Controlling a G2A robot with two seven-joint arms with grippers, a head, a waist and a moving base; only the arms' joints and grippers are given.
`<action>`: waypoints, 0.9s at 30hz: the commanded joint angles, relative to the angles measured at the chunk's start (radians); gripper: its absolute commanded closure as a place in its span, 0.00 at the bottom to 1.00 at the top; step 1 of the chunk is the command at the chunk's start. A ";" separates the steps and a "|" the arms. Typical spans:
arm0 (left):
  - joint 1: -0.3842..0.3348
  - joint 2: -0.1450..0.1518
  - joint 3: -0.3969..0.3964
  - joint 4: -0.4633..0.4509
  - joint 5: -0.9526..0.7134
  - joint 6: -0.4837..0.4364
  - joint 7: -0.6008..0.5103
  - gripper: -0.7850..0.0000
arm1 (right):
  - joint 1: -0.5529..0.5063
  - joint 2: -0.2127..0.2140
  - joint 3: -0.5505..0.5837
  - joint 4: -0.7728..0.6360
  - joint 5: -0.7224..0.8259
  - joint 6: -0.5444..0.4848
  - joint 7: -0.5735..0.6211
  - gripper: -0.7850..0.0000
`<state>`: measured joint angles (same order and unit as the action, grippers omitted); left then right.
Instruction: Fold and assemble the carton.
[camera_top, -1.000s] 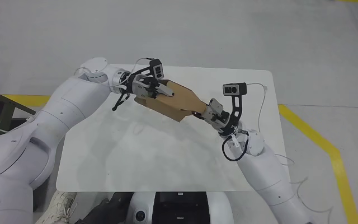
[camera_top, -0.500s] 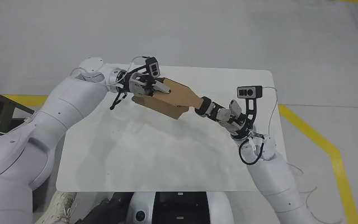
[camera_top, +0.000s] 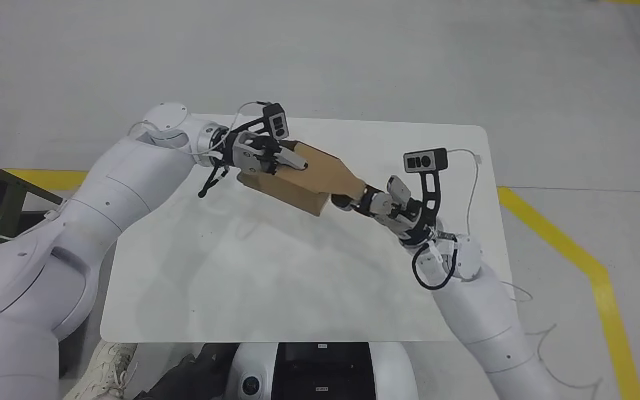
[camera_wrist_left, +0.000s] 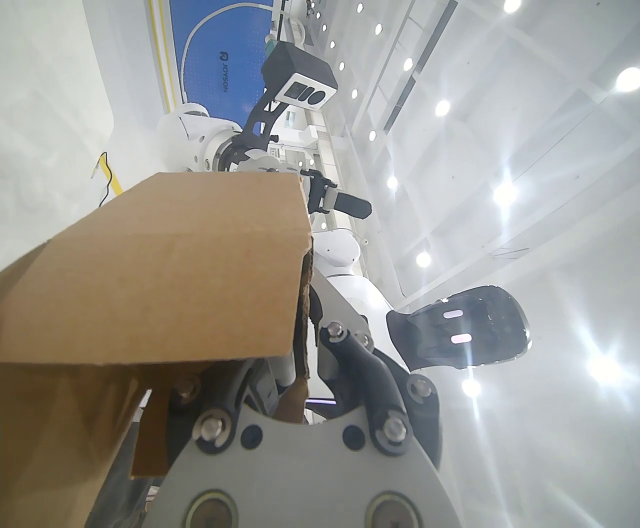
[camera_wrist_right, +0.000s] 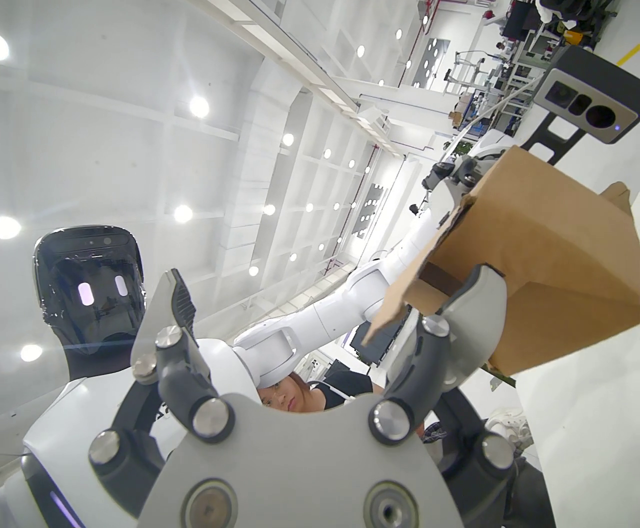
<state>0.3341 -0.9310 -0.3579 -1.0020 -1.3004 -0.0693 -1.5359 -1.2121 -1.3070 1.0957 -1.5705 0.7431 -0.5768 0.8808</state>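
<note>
Pinches, at left, with the left gripper (camera_top: 278, 160) on the far-left end of the brown rectangular cardboard carton (camera_top: 315, 175), held slanting over the white table (camera_top: 250, 290), far of centre. Spreads wide, further right, at the right gripper (camera_top: 372, 195): one finger (camera_wrist_right: 477, 300) touching the loose end flap, nothing clamped. Probably risks swinging or tearing the carton out of that one-ended pinch if pushed hard at the flap. Risks crumpling the flap rather than folding it if pressed off the crease.

Held carton (camera_top: 312, 178) over table's (camera_top: 250, 290) far half; room along near edge
</note>
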 joint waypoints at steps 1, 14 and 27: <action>0.001 0.001 -0.001 -0.003 0.001 0.000 0.000 1.00 | 0.003 -0.002 -0.005 0.001 -0.009 -0.002 -0.009 0.00; 0.005 0.001 -0.002 -0.010 -0.001 0.005 0.000 1.00 | 0.021 -0.012 -0.036 0.008 -0.035 0.003 -0.019 0.00; 0.000 -0.001 -0.002 -0.003 -0.003 0.010 0.000 1.00 | 0.022 -0.014 -0.030 0.014 -0.015 -0.026 0.047 0.00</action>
<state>0.3353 -0.9317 -0.3586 -1.0105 -1.3062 -0.0552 -1.5359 -1.1870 -1.3216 1.0615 -1.5563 0.7224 -0.5968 0.9168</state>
